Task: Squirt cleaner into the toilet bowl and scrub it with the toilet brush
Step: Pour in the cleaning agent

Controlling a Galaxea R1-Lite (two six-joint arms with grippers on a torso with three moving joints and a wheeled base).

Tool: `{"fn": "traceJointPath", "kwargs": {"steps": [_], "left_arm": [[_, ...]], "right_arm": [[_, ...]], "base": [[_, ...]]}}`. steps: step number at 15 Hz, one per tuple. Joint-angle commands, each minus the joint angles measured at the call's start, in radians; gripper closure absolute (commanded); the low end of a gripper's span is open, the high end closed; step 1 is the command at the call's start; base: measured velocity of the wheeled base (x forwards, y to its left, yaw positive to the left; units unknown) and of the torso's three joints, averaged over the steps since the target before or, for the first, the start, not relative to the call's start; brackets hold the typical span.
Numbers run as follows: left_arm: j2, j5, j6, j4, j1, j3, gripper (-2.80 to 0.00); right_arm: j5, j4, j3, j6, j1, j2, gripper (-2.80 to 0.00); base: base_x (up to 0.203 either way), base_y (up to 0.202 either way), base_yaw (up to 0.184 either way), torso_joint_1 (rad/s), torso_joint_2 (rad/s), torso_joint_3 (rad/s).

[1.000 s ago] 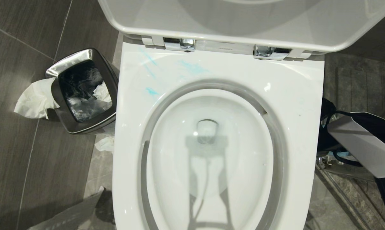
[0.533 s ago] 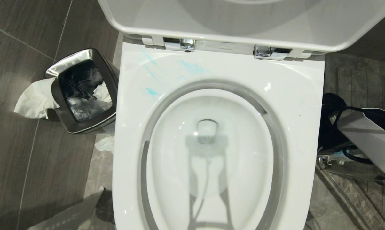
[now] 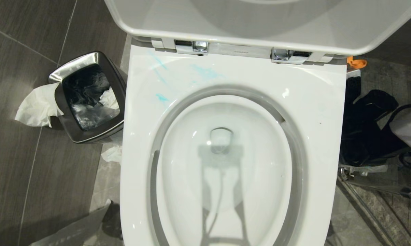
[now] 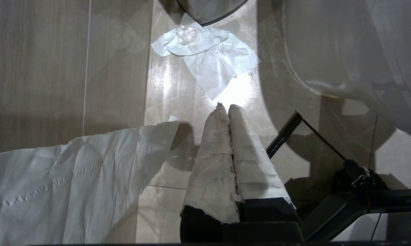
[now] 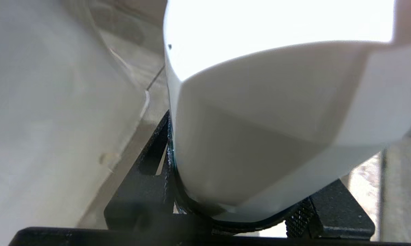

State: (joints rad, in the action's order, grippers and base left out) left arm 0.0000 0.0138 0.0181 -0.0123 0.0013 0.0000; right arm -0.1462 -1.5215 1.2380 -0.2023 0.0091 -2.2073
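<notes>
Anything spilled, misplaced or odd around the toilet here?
Yes. Turquoise cleaner streaks lie on the seat's back left, not inside the toilet bowl. Tissue hangs over the steel bin, and more tissue lies on the floor.

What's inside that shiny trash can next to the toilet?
Inside the steel waste bin is a crinkly black liner with white tissue tucked at one side. More tissue hangs over its outer edge. Whatever lies under the liner's folds is covered.
</notes>
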Motion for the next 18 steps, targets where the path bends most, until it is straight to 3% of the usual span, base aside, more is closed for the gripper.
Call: {"fn": "traceJointPath", "kwargs": {"steps": [1,7,10,18], "left_arm": [[0.002,0.000,0.000,0.000,0.000,0.001,0.00],[0.002,0.000,0.000,0.000,0.000,0.002,0.00],[0.002,0.001,0.000,0.000,0.000,0.001,0.00],[0.002,0.000,0.000,0.000,0.000,0.001,0.00]], "right_arm": [[0.016,-0.009,-0.100,0.001,0.000,0.125,0.00],[0.153,-0.009,-0.324,0.003,0.000,0.354,0.00],[0.169,-0.005,-0.409,0.004,0.004,0.444,0.00],[0.217,0.446,-0.454,0.053,0.023,0.793,0.00]], "base": [[0.000,0.000,0.000,0.000,0.00,0.000],[0.000,0.000,0.000,0.000,0.00,0.000],[0.000,0.000,0.000,0.000,0.00,0.000],[0.000,0.000,0.000,0.000,0.00,0.000]]}}
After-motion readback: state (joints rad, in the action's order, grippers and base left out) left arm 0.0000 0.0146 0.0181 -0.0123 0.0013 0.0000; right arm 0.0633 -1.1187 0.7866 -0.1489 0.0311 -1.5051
